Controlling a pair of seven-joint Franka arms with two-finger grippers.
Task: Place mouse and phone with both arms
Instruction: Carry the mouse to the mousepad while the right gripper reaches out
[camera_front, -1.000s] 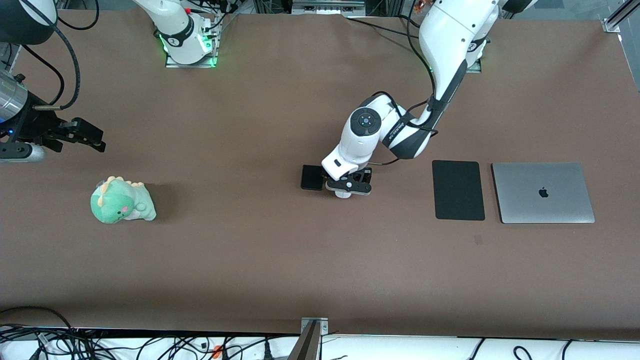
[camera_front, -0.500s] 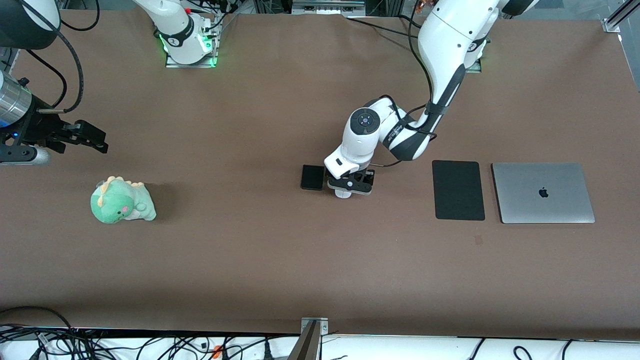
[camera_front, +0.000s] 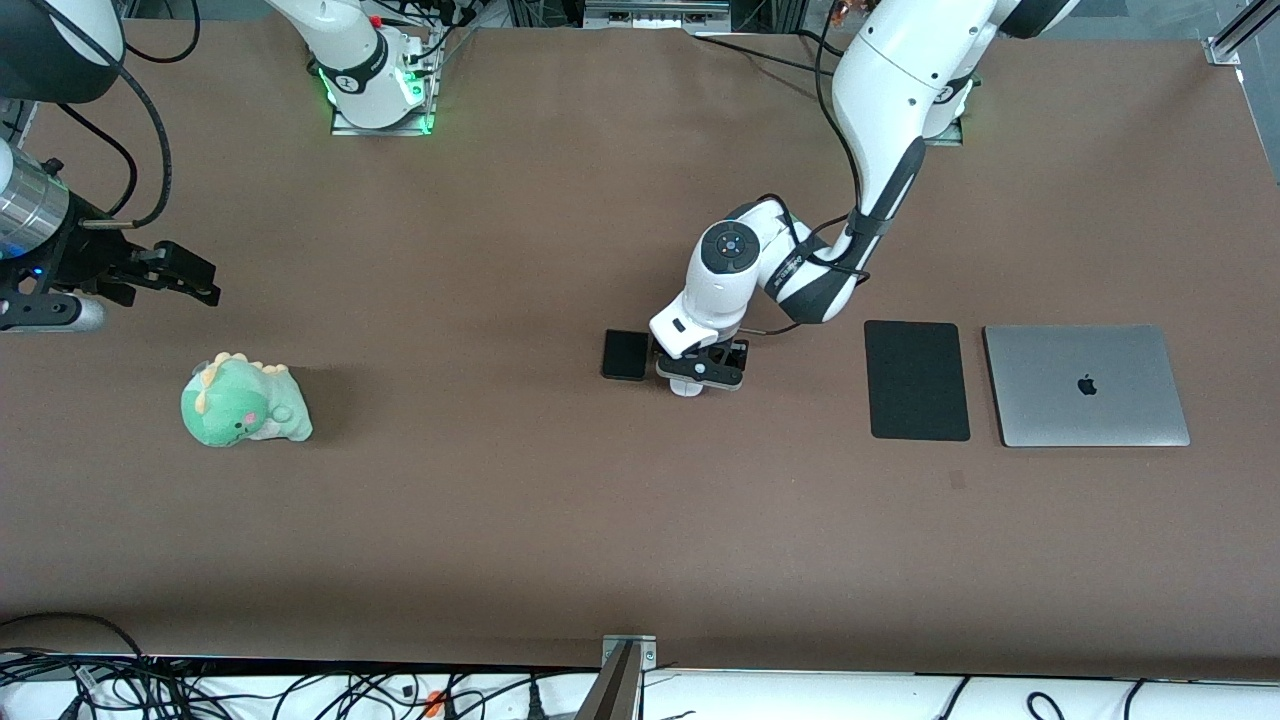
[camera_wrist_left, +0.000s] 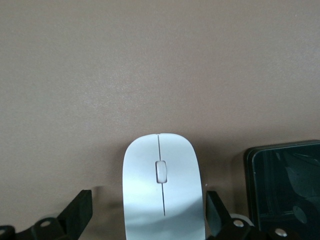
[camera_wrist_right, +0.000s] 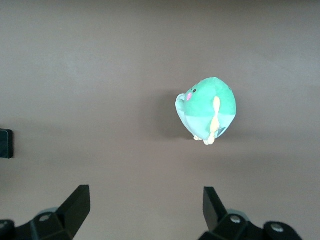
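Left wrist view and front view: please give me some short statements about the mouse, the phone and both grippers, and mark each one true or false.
1. The mouse lies between the open fingers of the left gripper. True.
2. The phone lies on the black mat. False: it lies on the bare table beside the mouse, apart from the mat.
3. The right gripper holds the green plush dinosaur. False: it is open in the air over the table at the right arm's end, and the toy sits on the table.
4. The mat lies beside the closed laptop. True.
5. The left gripper has lifted the mouse. False: the mouse rests on the table.
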